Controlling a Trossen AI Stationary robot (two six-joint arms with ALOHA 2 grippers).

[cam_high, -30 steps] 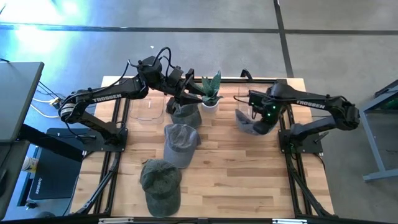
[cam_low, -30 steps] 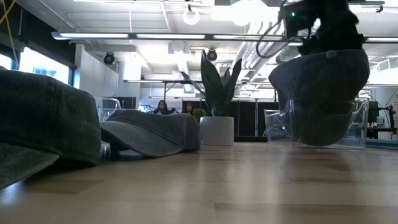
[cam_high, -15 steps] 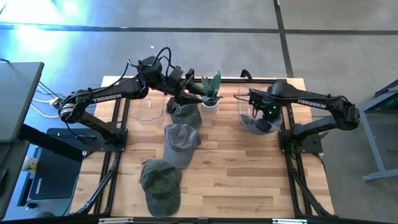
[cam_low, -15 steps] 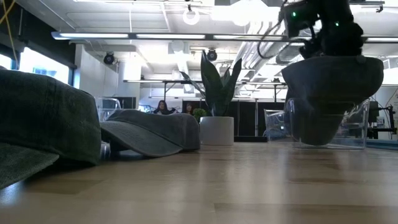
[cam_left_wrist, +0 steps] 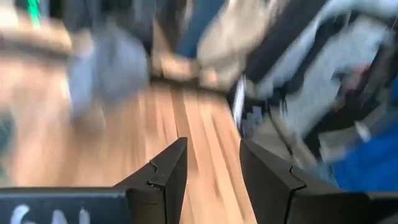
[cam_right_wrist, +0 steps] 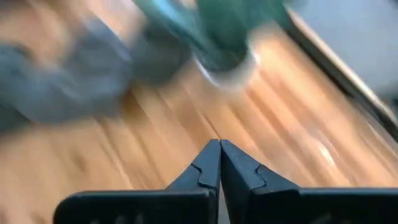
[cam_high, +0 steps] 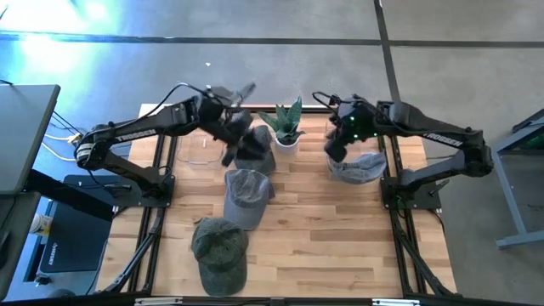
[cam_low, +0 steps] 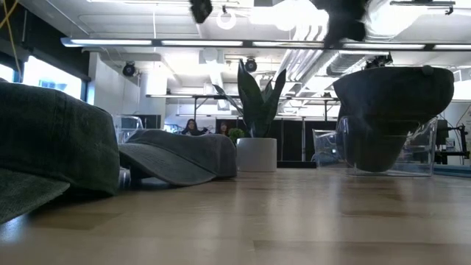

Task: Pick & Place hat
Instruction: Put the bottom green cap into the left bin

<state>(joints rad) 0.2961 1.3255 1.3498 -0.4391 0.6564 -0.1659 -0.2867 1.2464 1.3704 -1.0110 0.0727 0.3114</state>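
A grey hat [cam_high: 364, 167] sits crown-up on the clear container [cam_low: 425, 152] at the far right, its rim resting on the container's walls [cam_low: 394, 103]. My right gripper [cam_high: 333, 146] hangs above and left of it, shut and empty [cam_right_wrist: 219, 155]. My left gripper [cam_high: 231, 149] hovers open over a second grey hat [cam_high: 257, 153] beside the plant, with nothing between its fingers [cam_left_wrist: 211, 168]. A third grey hat [cam_high: 246, 195] and a green hat [cam_high: 219, 251] lie on the table nearer the front.
A potted plant [cam_high: 287, 127] stands at the far middle between the two grippers. Another clear container [cam_high: 202, 149] sits at the far left under the left arm. Bare wood lies at the near right [cam_high: 340, 246].
The hat, hanging tilted from my right gripper a second ago, has settled level on the clear container. My right gripper has then risen clear of it, toward the far edge and the plant, tipping up. My left gripper has swung and tipped down over the hat beside the plant.
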